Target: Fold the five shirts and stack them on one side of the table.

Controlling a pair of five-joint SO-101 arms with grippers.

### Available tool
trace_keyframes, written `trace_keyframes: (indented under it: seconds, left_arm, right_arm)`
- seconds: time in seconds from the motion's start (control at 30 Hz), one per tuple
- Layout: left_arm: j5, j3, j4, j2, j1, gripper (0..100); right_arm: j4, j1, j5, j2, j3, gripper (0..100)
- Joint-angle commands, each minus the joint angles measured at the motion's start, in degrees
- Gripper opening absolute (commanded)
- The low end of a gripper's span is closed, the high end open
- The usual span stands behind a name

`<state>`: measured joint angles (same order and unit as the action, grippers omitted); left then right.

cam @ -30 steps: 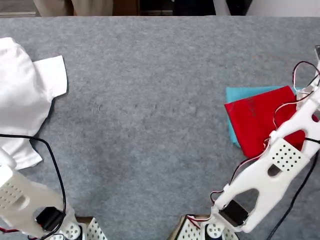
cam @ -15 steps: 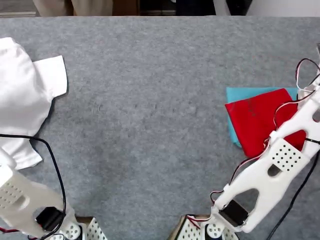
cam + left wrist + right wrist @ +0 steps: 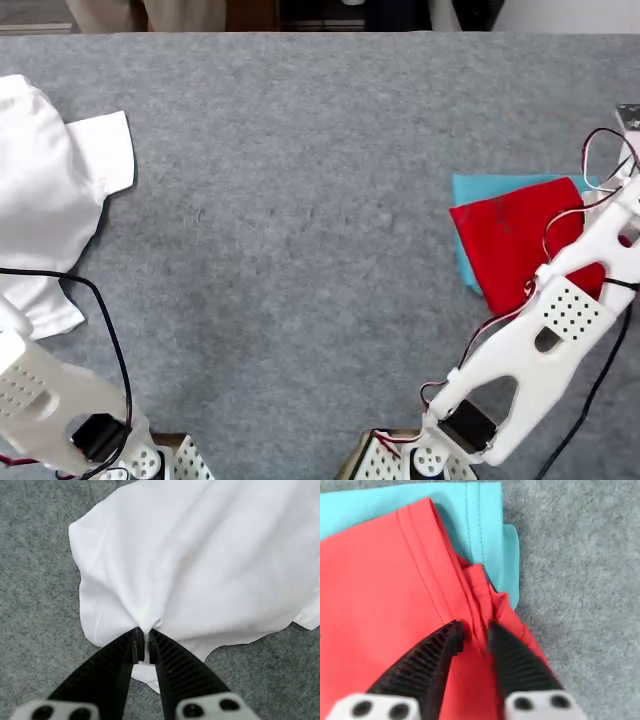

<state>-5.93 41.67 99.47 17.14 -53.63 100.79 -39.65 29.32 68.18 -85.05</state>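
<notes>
A white shirt (image 3: 45,190) lies spread and rumpled at the table's left edge. In the left wrist view my left gripper (image 3: 145,639) is shut on a pinched fold of the white shirt (image 3: 210,565) near its hem. At the right, a folded red shirt (image 3: 510,240) rests on a folded teal shirt (image 3: 468,192). My right gripper (image 3: 474,632) hovers low over the red shirt (image 3: 380,590), jaws slightly apart, straddling a raised ridge of red cloth. The teal shirt (image 3: 485,525) shows beyond it. The right arm (image 3: 545,330) covers the red shirt's near corner.
The grey felt table (image 3: 300,230) stretches bare between the two piles. The left arm (image 3: 40,400) and its black cable (image 3: 105,320) sit at the front left. Red wires (image 3: 600,150) loop off the right arm near the table's right edge.
The right arm has shifted slightly toward the near side, and the red shirt's far right corner has moved a little with it. The left arm and white shirt are still.
</notes>
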Motion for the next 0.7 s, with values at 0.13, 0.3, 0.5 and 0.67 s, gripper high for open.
trace_keyframes:
  seconds: [0.13,0.3,0.5,0.67]
  left_arm:
    - [-0.53,0.44,0.00,-0.57,-0.44,2]
    - [-0.53,0.35,0.00,-0.57,-0.44,2]
    - [-0.53,0.18,0.00,-0.57,-0.35,2]
    - [-0.53,0.18,0.00,-0.57,-0.35,2]
  right_arm:
    - [0.18,-1.01,2.55,0.04,-1.27,0.5]
    - [0.53,-1.01,2.20,0.13,-5.23,0.5]
    - [1.05,0.13,1.85,0.04,-10.59,0.5]
    - [0.88,2.33,1.85,0.04,-10.68,0.5]
